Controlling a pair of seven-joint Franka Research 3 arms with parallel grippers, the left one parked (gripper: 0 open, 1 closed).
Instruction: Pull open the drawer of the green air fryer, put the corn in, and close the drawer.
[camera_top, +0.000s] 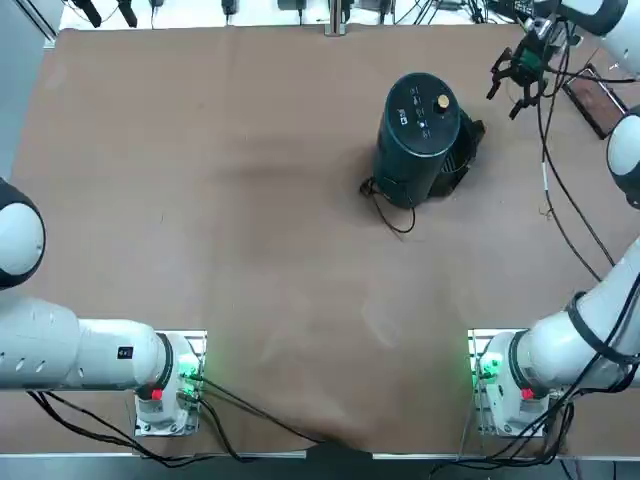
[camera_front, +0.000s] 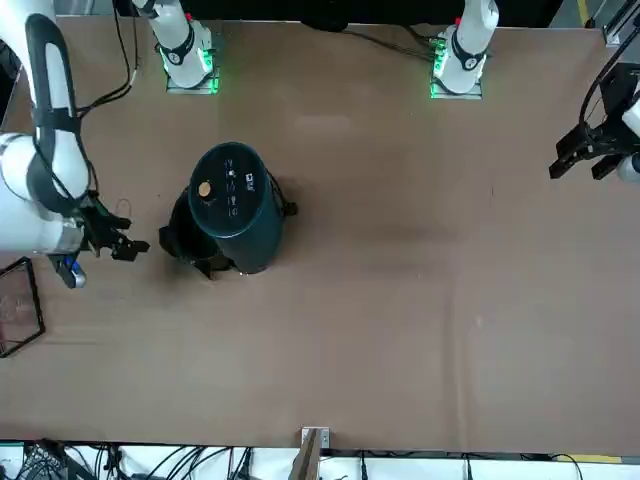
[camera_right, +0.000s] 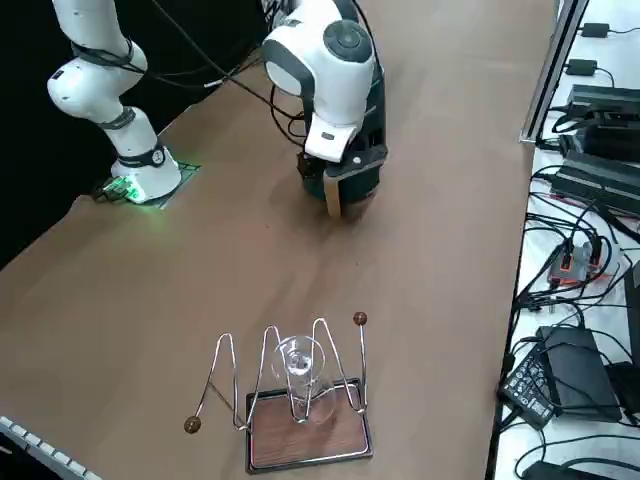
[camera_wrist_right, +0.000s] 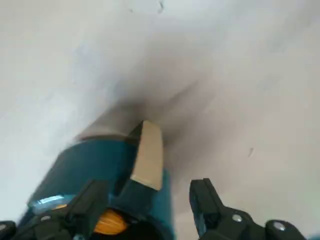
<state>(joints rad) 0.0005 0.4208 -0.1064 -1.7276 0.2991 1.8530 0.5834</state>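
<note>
On the brown table, the tall dark green cylindrical air fryer (camera_top: 420, 138) stands with its dark drawer (camera_top: 462, 155) pulled partway out, an orange-yellow corn cob (camera_wrist_right: 109, 222) showing inside. Right gripper (camera_top: 518, 80) hovers beside it, jaws spread wide, empty.

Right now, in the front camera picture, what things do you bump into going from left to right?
Wire rack on a wooden base → open right gripper → dark drawer → tall dark green air fryer.

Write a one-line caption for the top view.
Open right gripper hovers beside the green air fryer on the brown table.
</note>
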